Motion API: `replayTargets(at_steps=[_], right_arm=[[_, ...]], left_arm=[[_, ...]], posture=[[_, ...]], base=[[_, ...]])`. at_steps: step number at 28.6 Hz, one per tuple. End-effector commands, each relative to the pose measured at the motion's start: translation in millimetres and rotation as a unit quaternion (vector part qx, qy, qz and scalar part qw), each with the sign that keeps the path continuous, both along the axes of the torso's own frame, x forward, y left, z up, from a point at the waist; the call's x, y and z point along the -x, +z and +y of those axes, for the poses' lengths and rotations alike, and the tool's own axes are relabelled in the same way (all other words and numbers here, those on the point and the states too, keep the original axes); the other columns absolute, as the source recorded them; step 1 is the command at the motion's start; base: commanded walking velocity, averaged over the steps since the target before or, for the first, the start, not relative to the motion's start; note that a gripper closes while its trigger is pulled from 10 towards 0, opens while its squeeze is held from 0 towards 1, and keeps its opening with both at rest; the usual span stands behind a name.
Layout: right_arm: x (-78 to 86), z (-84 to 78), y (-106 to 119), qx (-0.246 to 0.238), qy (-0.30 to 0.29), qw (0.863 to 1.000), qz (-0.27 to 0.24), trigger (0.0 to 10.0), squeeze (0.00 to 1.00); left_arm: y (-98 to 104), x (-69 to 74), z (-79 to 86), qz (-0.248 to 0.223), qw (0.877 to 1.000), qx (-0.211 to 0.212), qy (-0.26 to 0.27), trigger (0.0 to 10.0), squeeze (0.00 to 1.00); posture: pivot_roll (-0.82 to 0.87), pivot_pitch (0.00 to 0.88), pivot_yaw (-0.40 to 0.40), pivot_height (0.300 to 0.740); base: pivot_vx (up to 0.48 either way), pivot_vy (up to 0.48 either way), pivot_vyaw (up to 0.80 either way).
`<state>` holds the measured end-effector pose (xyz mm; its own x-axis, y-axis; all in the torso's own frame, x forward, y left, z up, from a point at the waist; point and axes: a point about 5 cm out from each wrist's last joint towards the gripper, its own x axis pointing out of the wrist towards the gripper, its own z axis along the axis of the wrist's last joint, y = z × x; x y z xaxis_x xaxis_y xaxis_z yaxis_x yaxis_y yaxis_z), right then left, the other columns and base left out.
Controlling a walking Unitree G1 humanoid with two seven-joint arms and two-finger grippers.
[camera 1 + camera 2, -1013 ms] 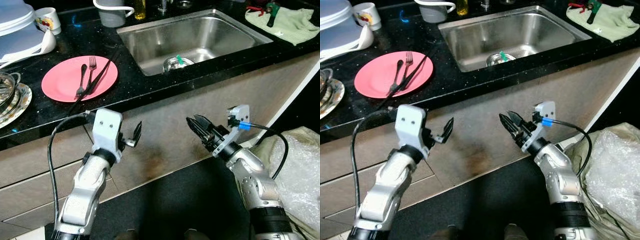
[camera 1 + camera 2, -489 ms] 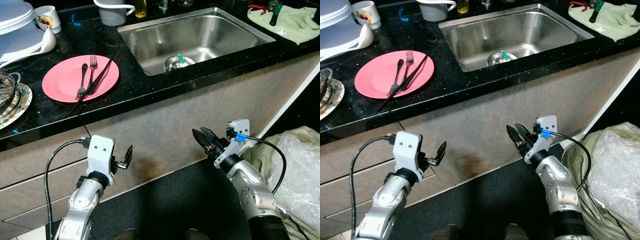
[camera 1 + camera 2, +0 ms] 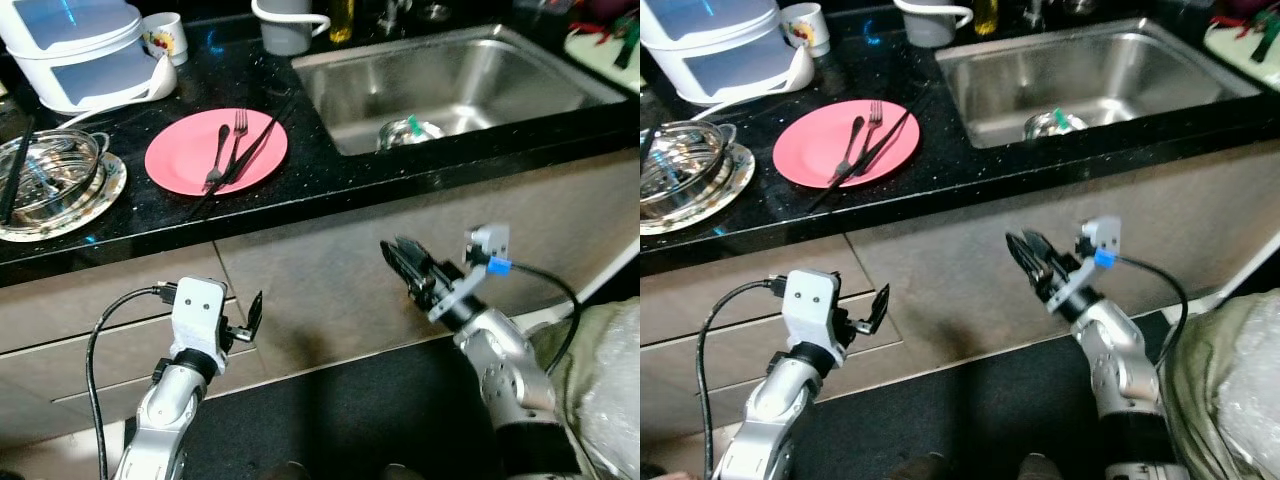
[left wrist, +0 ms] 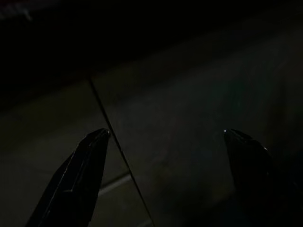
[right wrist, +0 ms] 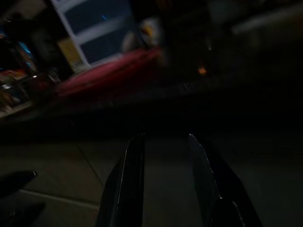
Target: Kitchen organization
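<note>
A pink plate (image 3: 190,160) lies on the black counter (image 3: 300,185), left of the steel sink (image 3: 470,70), with a fork (image 3: 234,135), a spoon and a knife resting across it. Both arms are held low before the cabinet front, below the counter edge. My left gripper (image 3: 250,318) is open and holds nothing; the left wrist view has its fingers (image 4: 90,156) wide apart before a cabinet seam. Beneath the sink's front hangs my right gripper (image 3: 400,262), open by a narrow gap and empty, its fingers (image 5: 135,175) aimed toward the pink plate.
A glass bowl (image 3: 45,170) sits on a patterned plate at the counter's left. Behind it are a white stacked container (image 3: 85,50), a mug (image 3: 163,38) and a grey jug (image 3: 288,25). A small green-tagged item (image 3: 410,128) lies in the sink. A plastic-covered bundle (image 3: 600,370) is on the floor, right.
The camera has swung left, so the counter sits further right in view. My left arm dropped from near the counter edge to the cabinet front. The right gripper rose slightly.
</note>
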<state>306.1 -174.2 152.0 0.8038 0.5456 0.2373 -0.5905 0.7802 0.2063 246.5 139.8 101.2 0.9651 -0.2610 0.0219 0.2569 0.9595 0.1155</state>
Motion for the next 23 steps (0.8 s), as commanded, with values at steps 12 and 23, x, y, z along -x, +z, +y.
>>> replayTargets(at_steps=[12,23], right_arm=[[-12.0,28.6,69,0.012,0.091,0.990,-0.103,10.0,0.00],[-18.6,70.9,101,0.115,0.185,0.964,-0.152,10.0,0.00]], left_arm=[[30,1.1,-16.2,-0.061,0.997,-0.001,-0.047,10.0,0.00],[38,8.8,-34.3,-0.072,0.990,0.025,-0.115,10.0,0.00]], posture=[[0.02,0.098,-0.014,0.740],[0.04,0.101,-0.032,0.740]], base=[[0.000,0.000,0.53],[0.000,0.000,0.00]])
